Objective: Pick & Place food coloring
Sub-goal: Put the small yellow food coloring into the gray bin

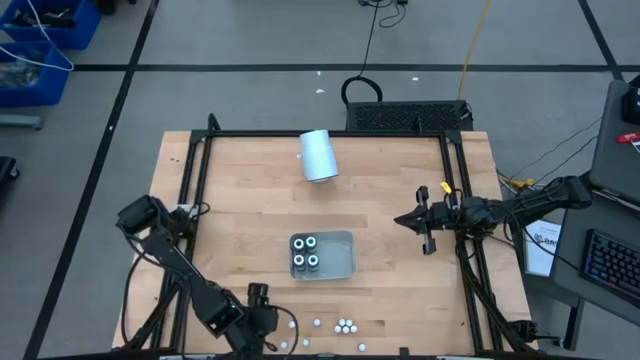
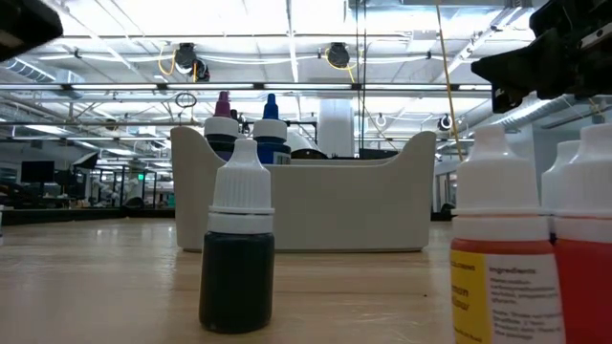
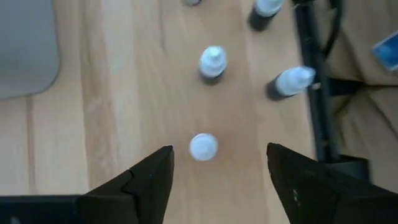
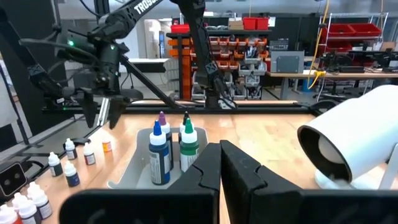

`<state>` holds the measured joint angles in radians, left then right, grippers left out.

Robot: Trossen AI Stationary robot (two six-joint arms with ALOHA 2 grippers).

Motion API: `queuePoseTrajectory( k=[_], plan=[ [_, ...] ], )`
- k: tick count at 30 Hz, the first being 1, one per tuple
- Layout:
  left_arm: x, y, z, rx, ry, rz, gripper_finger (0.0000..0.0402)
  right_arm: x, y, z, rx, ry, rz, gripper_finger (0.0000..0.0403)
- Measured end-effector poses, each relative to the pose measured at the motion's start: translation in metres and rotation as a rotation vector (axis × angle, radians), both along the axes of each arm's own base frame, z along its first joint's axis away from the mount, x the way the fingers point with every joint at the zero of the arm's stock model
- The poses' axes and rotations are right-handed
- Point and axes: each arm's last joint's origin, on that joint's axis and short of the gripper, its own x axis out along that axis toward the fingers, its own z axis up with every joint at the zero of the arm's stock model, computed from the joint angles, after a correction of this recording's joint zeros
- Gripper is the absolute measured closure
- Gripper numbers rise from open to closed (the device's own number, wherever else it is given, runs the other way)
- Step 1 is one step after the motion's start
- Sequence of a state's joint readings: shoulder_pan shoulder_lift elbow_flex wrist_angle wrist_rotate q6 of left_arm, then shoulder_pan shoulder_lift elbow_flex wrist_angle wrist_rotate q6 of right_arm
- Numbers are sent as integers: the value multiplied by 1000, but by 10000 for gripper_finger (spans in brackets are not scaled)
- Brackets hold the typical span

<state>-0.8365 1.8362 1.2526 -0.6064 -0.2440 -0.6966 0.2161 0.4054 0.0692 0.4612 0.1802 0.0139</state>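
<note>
The left gripper (image 3: 217, 171) is hovering with fingers spread wide over a white-capped food coloring (image 3: 203, 147) bottle standing at the table's near edge, left of the other loose bottles. It should descend straight, keeping the cap centred, to avoid toppling neighbours. Four bottles are sitting in the grey tray (image 1: 340, 265) mid-table. The right gripper (image 1: 420, 222) is waiting far right, fingers pressed together. An orange bottle's (image 2: 497, 258) label print is partly readable.

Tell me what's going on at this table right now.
A two-armed robot is sorting food coloring bottles into a grey tray. Four bottles already stand in the tray's left end. The left hand hangs open above a loose white-capped bottle near the table's front edge, not gripping it. The right hand waits shut off to the right. A pale-blue cylinder lies farther back.
</note>
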Motion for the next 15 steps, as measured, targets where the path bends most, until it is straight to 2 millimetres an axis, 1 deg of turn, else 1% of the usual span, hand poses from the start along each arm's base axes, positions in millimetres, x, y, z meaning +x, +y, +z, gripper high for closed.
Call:
queuePoseTrajectory(
  k=[5, 8, 15],
  plan=[
    [2, 9, -12, -10, 3, 37, 148, 1, 0, -1, -2, 13, 0, 403],
    [5, 10, -15, -33, -11, 41, 155, 1, 0, -1, -3, 12, 0, 403],
    [4, 13, -20, -36, 8, 40, 169, 1, 0, -1, -6, 12, -1, 403]
  ],
)
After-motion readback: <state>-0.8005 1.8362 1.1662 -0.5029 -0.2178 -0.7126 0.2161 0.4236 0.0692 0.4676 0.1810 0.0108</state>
